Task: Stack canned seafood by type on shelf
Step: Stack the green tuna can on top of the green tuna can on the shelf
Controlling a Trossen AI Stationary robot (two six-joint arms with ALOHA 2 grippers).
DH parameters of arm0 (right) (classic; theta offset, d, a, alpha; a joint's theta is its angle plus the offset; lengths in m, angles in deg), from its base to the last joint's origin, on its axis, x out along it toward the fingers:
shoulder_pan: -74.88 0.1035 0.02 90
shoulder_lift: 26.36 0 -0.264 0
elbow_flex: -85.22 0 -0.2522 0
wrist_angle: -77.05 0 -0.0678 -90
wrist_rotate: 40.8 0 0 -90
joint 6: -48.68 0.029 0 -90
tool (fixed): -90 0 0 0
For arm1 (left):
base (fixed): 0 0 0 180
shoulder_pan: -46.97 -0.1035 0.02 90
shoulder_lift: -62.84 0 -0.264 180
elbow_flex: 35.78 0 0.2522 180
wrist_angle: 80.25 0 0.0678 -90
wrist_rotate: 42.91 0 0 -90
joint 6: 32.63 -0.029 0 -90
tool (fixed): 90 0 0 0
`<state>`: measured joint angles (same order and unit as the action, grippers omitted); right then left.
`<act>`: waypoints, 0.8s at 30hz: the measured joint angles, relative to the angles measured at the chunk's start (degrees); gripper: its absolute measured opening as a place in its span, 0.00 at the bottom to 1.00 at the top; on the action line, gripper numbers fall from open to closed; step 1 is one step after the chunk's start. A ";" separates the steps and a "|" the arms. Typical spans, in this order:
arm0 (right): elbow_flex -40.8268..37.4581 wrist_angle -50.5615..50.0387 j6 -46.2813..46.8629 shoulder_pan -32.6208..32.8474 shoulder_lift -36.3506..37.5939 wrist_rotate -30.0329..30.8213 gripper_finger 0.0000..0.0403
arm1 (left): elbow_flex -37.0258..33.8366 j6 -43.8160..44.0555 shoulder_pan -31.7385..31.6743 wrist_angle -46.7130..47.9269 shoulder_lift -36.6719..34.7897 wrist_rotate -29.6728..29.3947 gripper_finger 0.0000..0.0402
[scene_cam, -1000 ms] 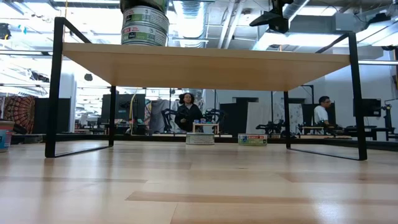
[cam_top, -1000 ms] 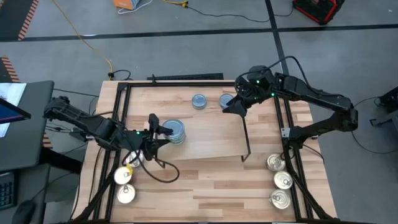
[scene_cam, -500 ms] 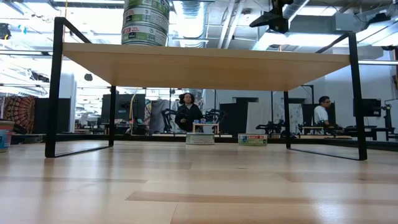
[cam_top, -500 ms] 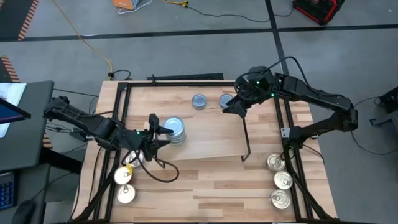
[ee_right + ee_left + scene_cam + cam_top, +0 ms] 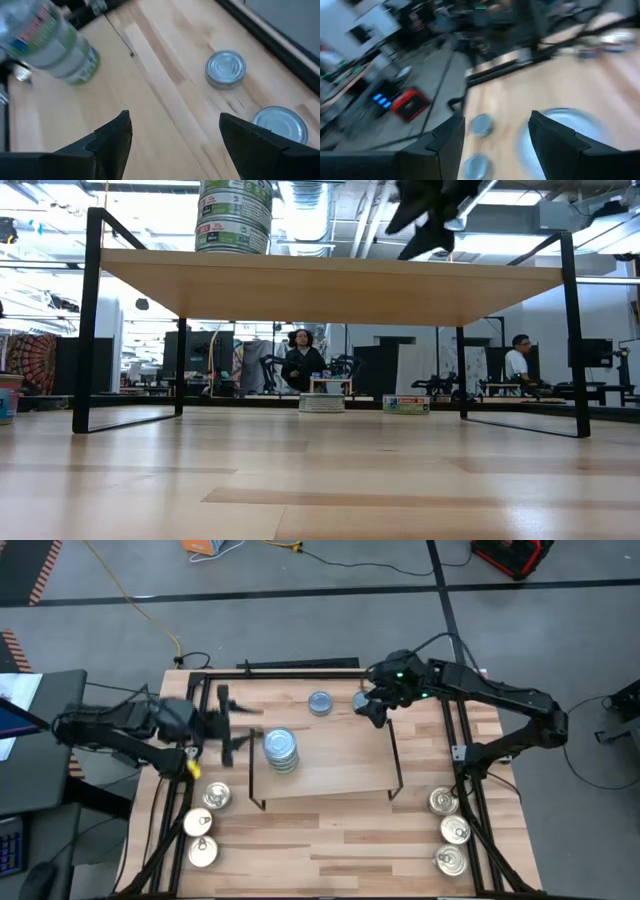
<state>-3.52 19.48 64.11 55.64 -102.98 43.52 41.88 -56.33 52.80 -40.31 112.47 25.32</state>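
The stack of blue-grey tins (image 5: 281, 750) stands on the left half of the shelf (image 5: 340, 765), and two loose blue-grey tins lie on the table past the shelf's far edge: one (image 5: 320, 703) toward 1 o'clock from the stack, the other (image 5: 362, 700) just beside the right gripper (image 5: 374, 710). That gripper is clearly the nearer one. Its jaws stand wide apart and hold nothing, and in its wrist view both tins lie flat, lids up, a little ahead of the fingers. The tins are round, so no axis matters; probably the jaws only need to come down around the nearer tin.

The left gripper (image 5: 228, 726) is at about 9 o'clock from the stack, apart from it, with its jaws partly open and empty, though blur makes this less sure. The silver tins (image 5: 451, 830) wait on the table.
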 joint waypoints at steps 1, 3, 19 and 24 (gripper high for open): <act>0.00 -0.20 -0.46 -0.21 -0.94 -0.03 0.80 | 0.00 0.07 -3.05 -0.53 0.01 1.03 0.52; 0.00 -1.17 -1.01 -0.71 -2.95 -0.01 0.80 | 0.00 0.56 -9.68 -0.71 0.44 3.78 0.52; 0.59 0.47 -11.14 -9.18 -7.85 -0.36 0.79 | -12.68 1.40 -50.67 -19.77 14.57 34.25 0.52; 0.59 1.24 -13.78 -10.23 -8.07 -0.34 0.79 | -16.45 7.38 -55.72 -30.23 24.13 41.01 0.52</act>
<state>-2.93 20.72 50.33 45.41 -111.05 43.18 25.44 -48.94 -2.92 -70.54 136.60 66.33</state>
